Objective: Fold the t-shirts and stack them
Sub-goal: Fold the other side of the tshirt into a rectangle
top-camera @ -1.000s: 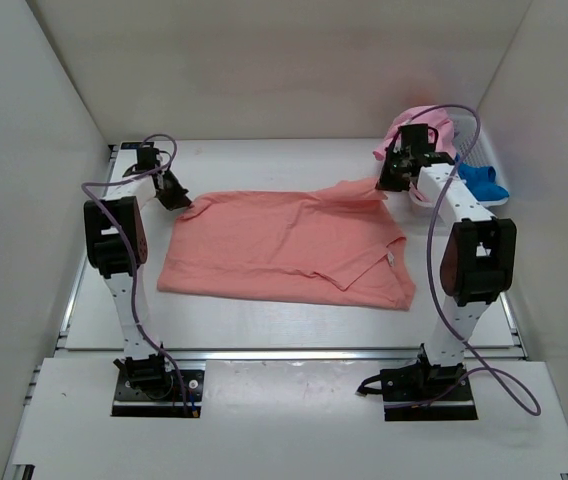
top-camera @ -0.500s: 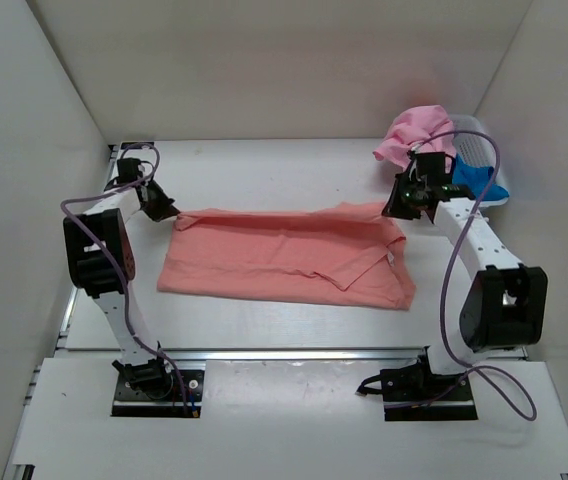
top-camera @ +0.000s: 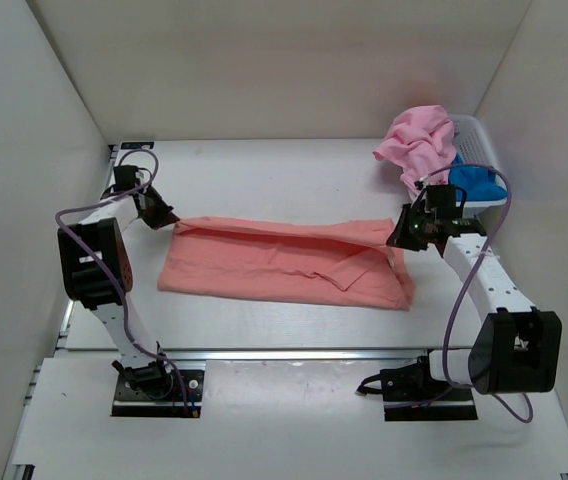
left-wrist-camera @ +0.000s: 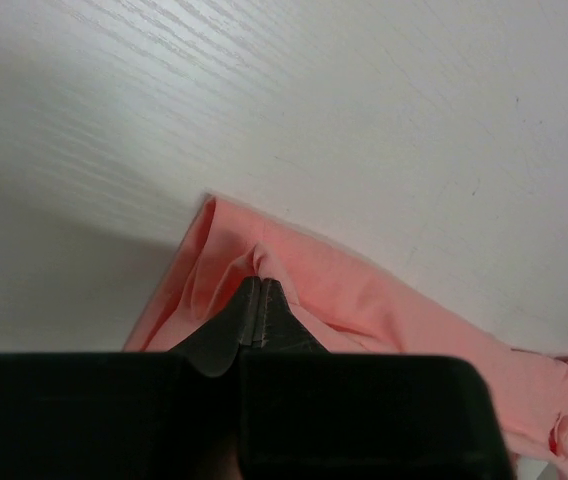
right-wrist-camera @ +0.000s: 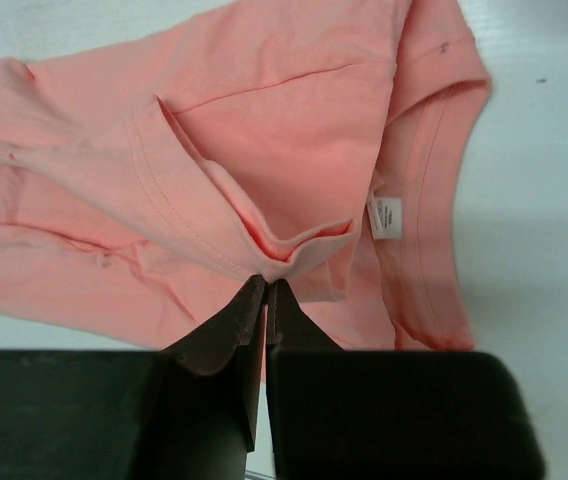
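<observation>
The salmon-coral t-shirt (top-camera: 284, 262) lies across the middle of the table, its far edge folded toward the front. My left gripper (top-camera: 169, 219) is shut on the shirt's far left corner (left-wrist-camera: 264, 265). My right gripper (top-camera: 401, 238) is shut on a sleeve fold at the shirt's far right (right-wrist-camera: 294, 250); the neck label (right-wrist-camera: 385, 216) shows beside it. The lighter pink t-shirt (top-camera: 419, 142) and the bright blue t-shirt (top-camera: 476, 184) lie bunched at the back right.
A white plastic basket (top-camera: 475, 136) stands in the back right corner with the pink and blue shirts in it and over its edge. White walls enclose the table on the left, back and right.
Both grippers have pulled the shirt's far edge toward the front, folding it over. The right arm has swung away from the basket; the left has moved slightly toward the front.
</observation>
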Controlling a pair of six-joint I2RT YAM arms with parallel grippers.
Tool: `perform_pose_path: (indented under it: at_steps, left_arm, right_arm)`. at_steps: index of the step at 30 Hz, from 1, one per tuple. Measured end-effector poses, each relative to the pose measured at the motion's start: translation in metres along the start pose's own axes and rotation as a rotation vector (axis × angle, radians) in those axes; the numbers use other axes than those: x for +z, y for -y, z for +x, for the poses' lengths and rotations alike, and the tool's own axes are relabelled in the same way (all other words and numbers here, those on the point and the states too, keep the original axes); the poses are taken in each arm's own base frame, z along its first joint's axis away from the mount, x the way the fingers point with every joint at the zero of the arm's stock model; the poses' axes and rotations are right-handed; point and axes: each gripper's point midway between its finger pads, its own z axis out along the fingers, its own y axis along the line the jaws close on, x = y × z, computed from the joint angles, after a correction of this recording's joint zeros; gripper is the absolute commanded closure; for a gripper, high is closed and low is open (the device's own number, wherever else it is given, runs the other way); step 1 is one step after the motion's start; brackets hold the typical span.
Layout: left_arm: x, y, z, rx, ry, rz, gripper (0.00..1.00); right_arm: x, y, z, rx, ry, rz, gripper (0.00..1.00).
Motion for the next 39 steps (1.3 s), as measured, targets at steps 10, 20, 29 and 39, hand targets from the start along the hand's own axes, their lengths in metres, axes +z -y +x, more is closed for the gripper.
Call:
perform_pose_path:
  at_steps: [10,20,29,39]
  left_arm:
    - [-0.023,-0.001,0.019,0.029,0.006,0.008,1.00]
    - [-0.022,-0.024,0.049,0.033,-0.050,-0.046,1.00]
    - [-0.026,-0.034,0.057,0.020,-0.054,-0.063,1.00]
    - [-0.025,-0.033,0.056,0.027,-0.047,-0.067,1.00]
  right_arm:
    - [-0.003,0.007,0.033,0.018,-0.040,-0.011,1.00]
    - [-0.004,0.014,0.061,0.033,-0.073,-0.015,1.00]
    - [-0.003,0.024,0.079,0.046,-0.099,-0.004,1.00]
    - [-0.008,0.013,0.087,0.016,-0.100,-0.046,1.00]
